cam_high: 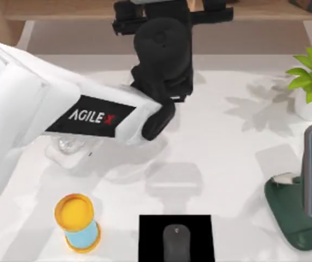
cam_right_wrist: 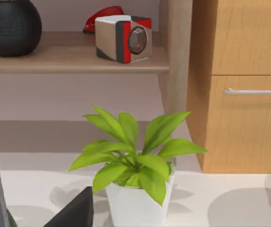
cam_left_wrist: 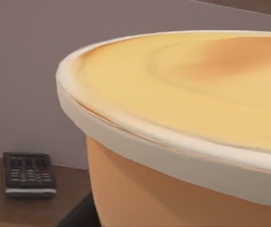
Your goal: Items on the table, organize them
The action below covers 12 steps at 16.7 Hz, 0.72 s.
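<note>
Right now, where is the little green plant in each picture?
Top view: the plant stands on the right side of the table, near the picture's top, in a white pot.
Left wrist view: an orange cup and a remote instead.
Right wrist view: the plant is in the middle, close up.
Shared landmark: the white table under its pot.

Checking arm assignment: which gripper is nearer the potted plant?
Right. The right gripper sits just before the potted plant; the left gripper is at the table's back centre, well to the plant's left.
</note>
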Each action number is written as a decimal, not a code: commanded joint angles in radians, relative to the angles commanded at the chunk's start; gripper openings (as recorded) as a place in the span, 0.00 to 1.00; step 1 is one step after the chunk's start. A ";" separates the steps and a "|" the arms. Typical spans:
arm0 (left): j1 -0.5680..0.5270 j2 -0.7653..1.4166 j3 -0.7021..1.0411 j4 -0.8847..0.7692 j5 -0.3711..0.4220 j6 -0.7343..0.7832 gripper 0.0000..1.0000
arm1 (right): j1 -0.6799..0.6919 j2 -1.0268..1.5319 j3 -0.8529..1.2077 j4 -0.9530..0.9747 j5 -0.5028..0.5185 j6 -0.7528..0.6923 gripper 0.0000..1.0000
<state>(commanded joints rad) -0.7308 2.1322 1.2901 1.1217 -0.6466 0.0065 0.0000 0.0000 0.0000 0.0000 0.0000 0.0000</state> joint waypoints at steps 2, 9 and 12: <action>0.061 -0.030 0.015 -0.062 0.062 0.000 0.00 | 0.000 0.000 0.000 0.000 0.000 0.000 1.00; 0.293 -0.096 0.052 -0.292 0.271 0.002 0.00 | 0.000 0.000 0.000 0.000 0.000 0.000 1.00; 0.376 -0.113 0.070 -0.373 0.344 0.002 0.00 | 0.000 0.000 0.000 0.000 0.000 0.000 1.00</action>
<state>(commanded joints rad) -0.3546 2.0189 1.3601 0.7487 -0.3031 0.0088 0.0000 0.0000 0.0000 0.0000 0.0000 0.0000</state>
